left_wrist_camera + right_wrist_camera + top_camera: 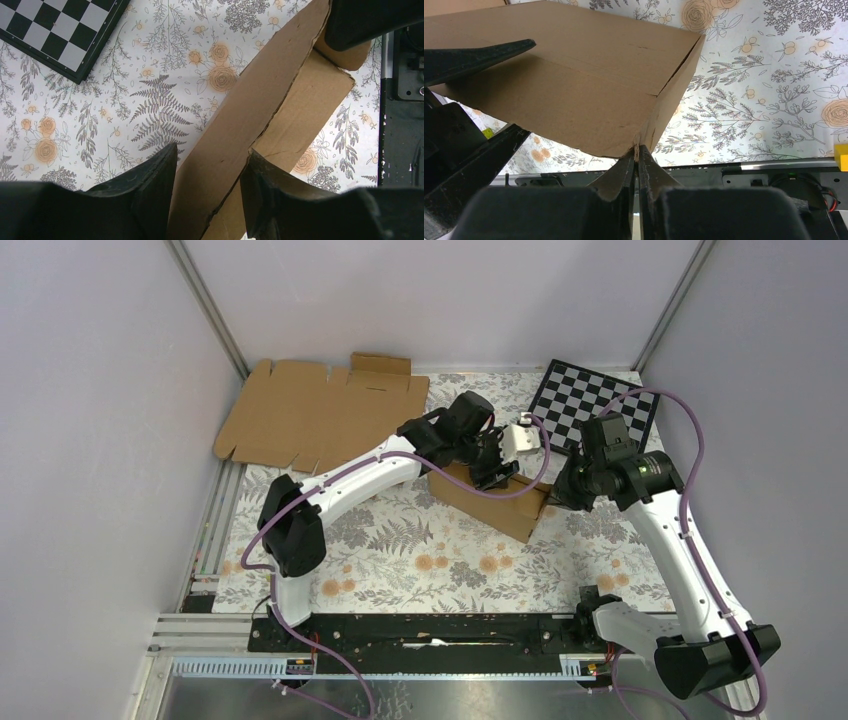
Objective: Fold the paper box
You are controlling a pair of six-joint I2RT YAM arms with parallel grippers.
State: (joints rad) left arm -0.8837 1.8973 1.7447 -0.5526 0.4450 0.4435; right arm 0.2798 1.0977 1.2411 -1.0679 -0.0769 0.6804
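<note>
The paper box [487, 502], brown cardboard partly folded, lies mid-table. My left gripper [496, 470] hovers over its far long side. In the left wrist view the left gripper [210, 172] is open, with a long cardboard flap [240, 115] running between and below the fingers [150, 190]. My right gripper [553, 502] is at the box's right end. In the right wrist view it [638, 152] is shut on the lower corner edge of the box [574, 85]. The left gripper's black fingers [479, 55] show there at the left.
A second flat brown cardboard sheet [320, 415] lies at the back left against the wall. A black-and-white checkerboard [595, 405] lies at the back right, also in the left wrist view [55, 30]. A floral cloth [400, 550] covers the table.
</note>
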